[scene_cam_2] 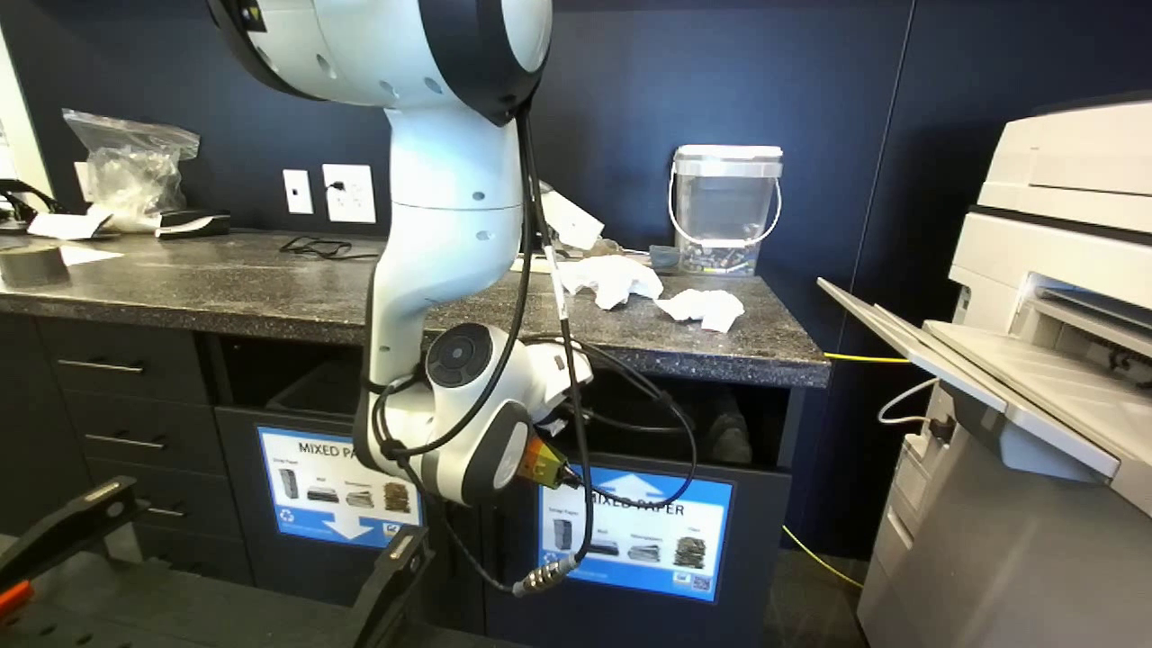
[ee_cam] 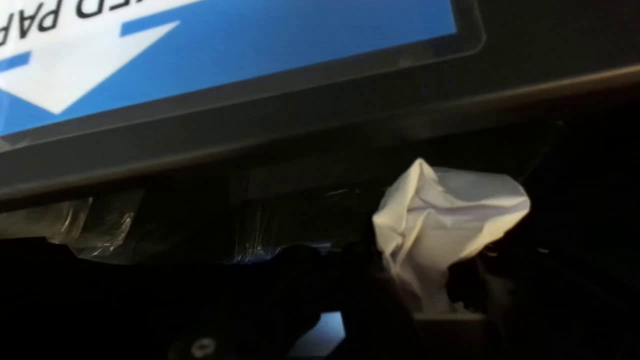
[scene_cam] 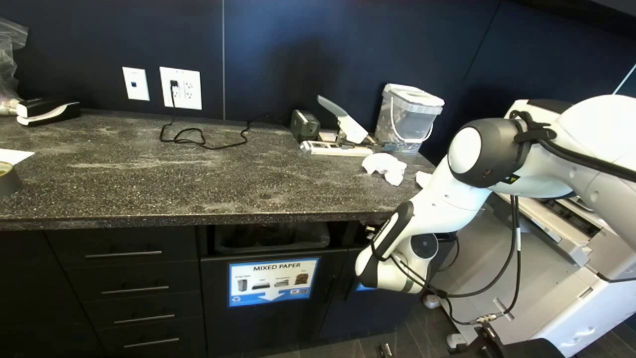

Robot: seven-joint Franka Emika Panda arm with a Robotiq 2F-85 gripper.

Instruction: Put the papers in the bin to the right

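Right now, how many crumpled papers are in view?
3: two on the countertop, left wad and right wad; third wad in the gripper. More may be hidden.

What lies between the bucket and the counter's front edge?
One crumpled paper and, beside it, another paper; they show in both exterior views.

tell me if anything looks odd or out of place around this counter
Yes. Two crumpled papers lie loose on the counter, like litter. Mismatched, too: the left Mixed Paper label has its arrow pointing down, the right label up.
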